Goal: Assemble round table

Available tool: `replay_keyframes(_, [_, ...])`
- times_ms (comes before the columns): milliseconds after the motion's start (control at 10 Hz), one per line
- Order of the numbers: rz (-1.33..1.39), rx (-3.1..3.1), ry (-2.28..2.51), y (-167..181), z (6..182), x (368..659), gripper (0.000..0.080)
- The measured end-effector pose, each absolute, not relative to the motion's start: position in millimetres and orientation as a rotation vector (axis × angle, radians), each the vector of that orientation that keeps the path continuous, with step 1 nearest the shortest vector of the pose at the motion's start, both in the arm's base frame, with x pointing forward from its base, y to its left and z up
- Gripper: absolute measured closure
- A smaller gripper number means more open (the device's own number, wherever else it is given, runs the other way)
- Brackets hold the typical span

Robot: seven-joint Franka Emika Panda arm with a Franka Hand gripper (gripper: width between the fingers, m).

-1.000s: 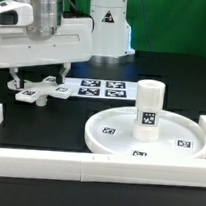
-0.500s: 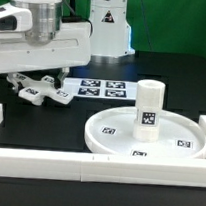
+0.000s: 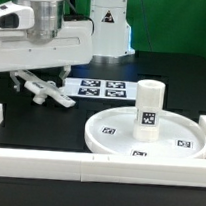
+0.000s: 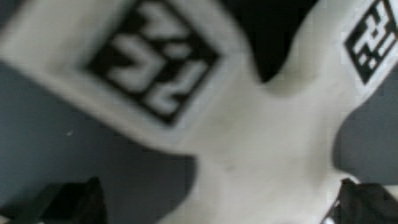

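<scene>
Gripper (image 3: 39, 78) hangs low over the cross-shaped piece (image 3: 44, 89), fingers spread fully wide, nothing clamped. In the wrist view the cross-shaped piece (image 4: 231, 130) fills the pic w/ two markers showing. One arm runs btwn the dark fingertips (image 4: 63, 200); can't tell if they touch it. The piece sits tilted on the table (image 3: 178, 82) at the exterior view's left, far side, just beside the marker board (image 3: 97, 89). Round disc (image 3: 174, 127) sits near, at the exterior view's right, w/ the leg (image 3: 149, 105) upright on its hub. Border bars (image 3: 86, 172) run along the near edge.

arm (image 3: 41, 41): reaching low at exterior view's left | gripper (image 3: 38, 79): pointing down, jaws spread wide
</scene>
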State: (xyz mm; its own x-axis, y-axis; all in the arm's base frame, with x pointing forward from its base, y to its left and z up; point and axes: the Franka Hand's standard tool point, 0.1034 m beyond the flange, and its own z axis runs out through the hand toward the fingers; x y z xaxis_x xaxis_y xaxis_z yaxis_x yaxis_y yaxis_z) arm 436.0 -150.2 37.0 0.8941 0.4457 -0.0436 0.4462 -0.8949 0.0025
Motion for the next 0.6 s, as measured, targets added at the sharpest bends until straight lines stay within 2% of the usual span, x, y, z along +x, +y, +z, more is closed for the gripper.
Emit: replay_keyframes(600, [-0.058, 3.073, 0.544, -143, 30.0, 423, 0.0151])
